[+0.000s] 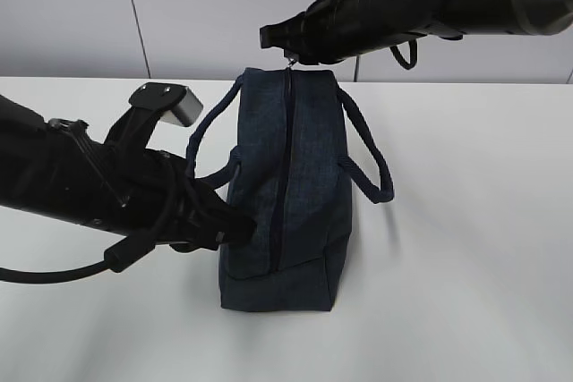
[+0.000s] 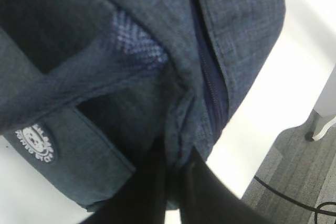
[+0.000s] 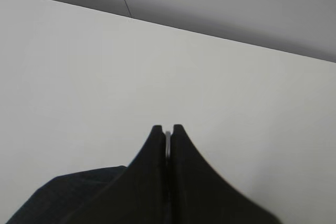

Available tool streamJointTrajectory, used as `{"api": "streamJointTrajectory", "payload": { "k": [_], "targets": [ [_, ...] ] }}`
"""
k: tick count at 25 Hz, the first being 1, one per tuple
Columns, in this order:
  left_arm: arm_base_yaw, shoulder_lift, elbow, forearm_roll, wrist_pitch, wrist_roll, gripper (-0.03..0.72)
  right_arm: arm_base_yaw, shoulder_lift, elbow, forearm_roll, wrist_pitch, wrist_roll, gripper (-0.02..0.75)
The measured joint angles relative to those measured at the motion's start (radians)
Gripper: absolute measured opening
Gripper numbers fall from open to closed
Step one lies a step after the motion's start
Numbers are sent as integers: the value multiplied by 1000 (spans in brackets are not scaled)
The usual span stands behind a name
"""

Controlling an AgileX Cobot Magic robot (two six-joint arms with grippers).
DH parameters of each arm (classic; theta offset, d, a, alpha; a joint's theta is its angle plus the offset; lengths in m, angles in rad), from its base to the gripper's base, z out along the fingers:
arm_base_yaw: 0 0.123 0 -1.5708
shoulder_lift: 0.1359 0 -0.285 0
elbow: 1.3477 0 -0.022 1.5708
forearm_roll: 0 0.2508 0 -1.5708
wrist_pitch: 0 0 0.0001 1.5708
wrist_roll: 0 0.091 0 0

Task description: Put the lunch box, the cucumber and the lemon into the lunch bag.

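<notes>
Nearest, the left gripper [image 1: 235,226] pinches fabric at the near end of the boxy dark navy fabric lunch bag [image 1: 300,212], which stands mid-table with bare white tabletop [image 1: 466,248] all around. At the bag's far end, the right gripper [image 1: 288,56] is pressed together on the silver zipper ring [image 3: 168,141].

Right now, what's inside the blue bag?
That can't be seen. The lunch bag looks zipped along its top, so its dark fabric covers whatever is inside. The right gripper pinches a silver bit at the zipper's far end; the left gripper grips the near end.
</notes>
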Motion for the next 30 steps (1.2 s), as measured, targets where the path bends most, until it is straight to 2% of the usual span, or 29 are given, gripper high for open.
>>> {"api": "streamJointTrajectory", "payload": {
  "k": [12,16,22,25,30],
  "targets": [
    [0,0,0,0,-2,-2,16,0,0,0,0,2,0,0],
    [0,0,2,9,-7,-2,95,-2,0,0,0,2,-2,0],
    [0,0,9,19,-11,-4,262,-2,0,0,0,2,-2,0],
    [0,0,9,16,16,-4,292,-2,0,0,0,2,-2,0],
    [0,-54,9,15,27,-27,300,-2,0,0,0,5,-8,0]
  ]
}}
